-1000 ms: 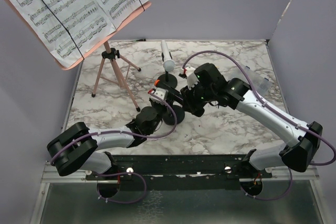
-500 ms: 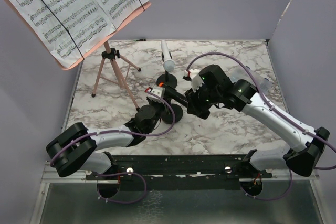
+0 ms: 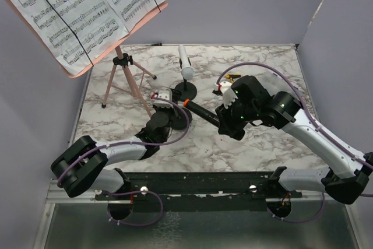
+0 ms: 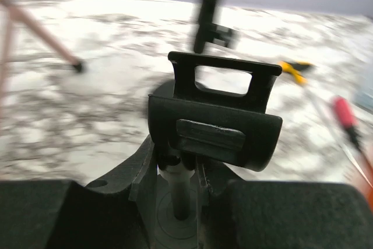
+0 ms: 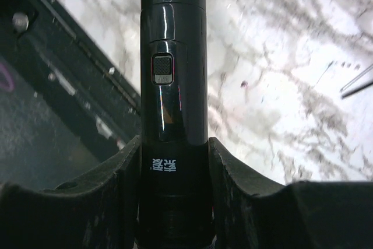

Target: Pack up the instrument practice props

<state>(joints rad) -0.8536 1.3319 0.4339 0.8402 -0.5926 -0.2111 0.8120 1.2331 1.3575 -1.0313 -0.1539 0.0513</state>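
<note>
My left gripper [image 3: 170, 111] is shut on the stem of a black round-based holder [image 3: 182, 121]. In the left wrist view its empty clip [image 4: 213, 122] stands above my gripper [image 4: 176, 164]. My right gripper [image 3: 221, 122] is shut on the black microphone [image 3: 201, 111] and holds it tilted above the table, clear of the holder. The right wrist view shows the microphone [image 5: 173, 86] between my fingers [image 5: 125, 179]. The white microphone [image 3: 185, 62] stands in the second holder [image 3: 186, 90] behind. The pink tripod music rest [image 3: 122, 77] carries the white sheet-music pages [image 3: 81, 10] at the back left.
A yellow-handled tool and a red-handled tool lie behind my right arm; they also show in the left wrist view [image 4: 344, 112]. Grey walls close the table on three sides. A black rail [image 3: 192, 182] runs along the near edge.
My right gripper has pulled the black microphone out of the holder's clip, toward the right and near side. My left gripper has shifted the holder slightly left and back.
</note>
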